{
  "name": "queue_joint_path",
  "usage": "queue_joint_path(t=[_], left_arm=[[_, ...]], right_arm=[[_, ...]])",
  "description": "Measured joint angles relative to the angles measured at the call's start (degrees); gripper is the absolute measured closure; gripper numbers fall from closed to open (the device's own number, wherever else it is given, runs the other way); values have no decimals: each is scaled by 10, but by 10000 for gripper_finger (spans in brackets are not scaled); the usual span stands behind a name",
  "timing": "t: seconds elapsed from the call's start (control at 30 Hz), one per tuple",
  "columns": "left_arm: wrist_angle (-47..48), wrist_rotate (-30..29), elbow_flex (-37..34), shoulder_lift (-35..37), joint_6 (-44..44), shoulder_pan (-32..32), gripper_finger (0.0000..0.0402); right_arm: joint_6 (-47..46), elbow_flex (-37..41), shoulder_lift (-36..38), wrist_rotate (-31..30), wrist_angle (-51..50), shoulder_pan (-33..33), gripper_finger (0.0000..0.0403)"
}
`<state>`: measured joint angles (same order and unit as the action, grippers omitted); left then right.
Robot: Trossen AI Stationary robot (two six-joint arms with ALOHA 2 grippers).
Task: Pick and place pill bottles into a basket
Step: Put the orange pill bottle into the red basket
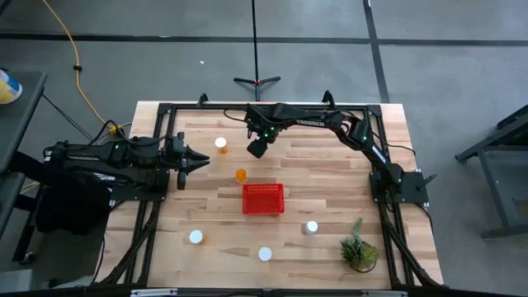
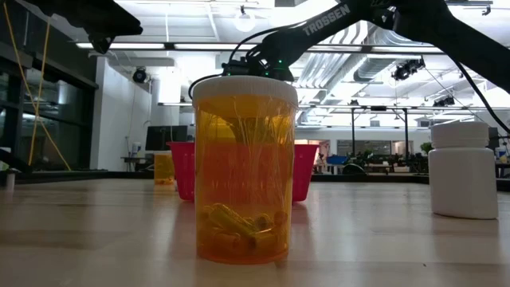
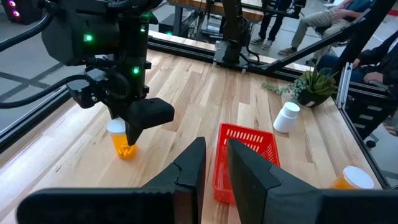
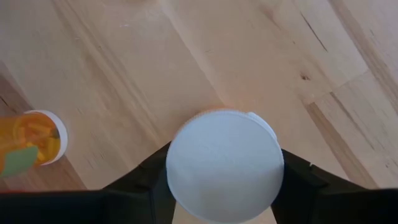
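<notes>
Wooden surface [image 1: 330,173] carries the red basket [image 1: 263,199] just below the right gripper [image 1: 257,148], whose fingers [image 4: 140,180] are clamped on either side of a white-capped pill bottle [image 4: 224,165] standing upright between them. The bottle's body shows orange under its cap. Left gripper [image 1: 198,162] waits beside, fingers [image 3: 252,177] partly open, holding nothing. Another bottle [image 1: 241,175] stands near the basket; the others lie well apart.

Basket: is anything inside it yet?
The high view shows only red mesh floor in the basket, no bottles. The left wrist view shows most of its inside bare too; the left end effector hides the near corner there.
</notes>
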<state>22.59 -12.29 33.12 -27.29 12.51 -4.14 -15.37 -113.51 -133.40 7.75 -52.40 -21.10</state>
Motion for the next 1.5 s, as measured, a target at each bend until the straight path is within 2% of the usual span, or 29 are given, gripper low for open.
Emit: queue_joint_path(t=[0.37,0.53,0.7,0.87,1.03,1.23,1.5], left_arm=[[0,0,0,0,0,0,298],[0,0,0,0,0,0,298],[1,0,0,0,0,0,298],[1,0,0,0,0,0,298],[1,0,0,0,0,0,298],[1,0,0,0,0,0,298],[5,0,0,0,-1,0,298]], right_arm=[[-6,0,0,15,0,1,221],[-9,-1,0,15,-1,4,208],[-3,-33,0,4,-9,9,221],[5,-87,0,-13,-58,13,221],[20,-148,0,-48,-123,19,205],[25,-214,0,-62,-178,30,222],[20,-215,11,-82,-228,49,205]])
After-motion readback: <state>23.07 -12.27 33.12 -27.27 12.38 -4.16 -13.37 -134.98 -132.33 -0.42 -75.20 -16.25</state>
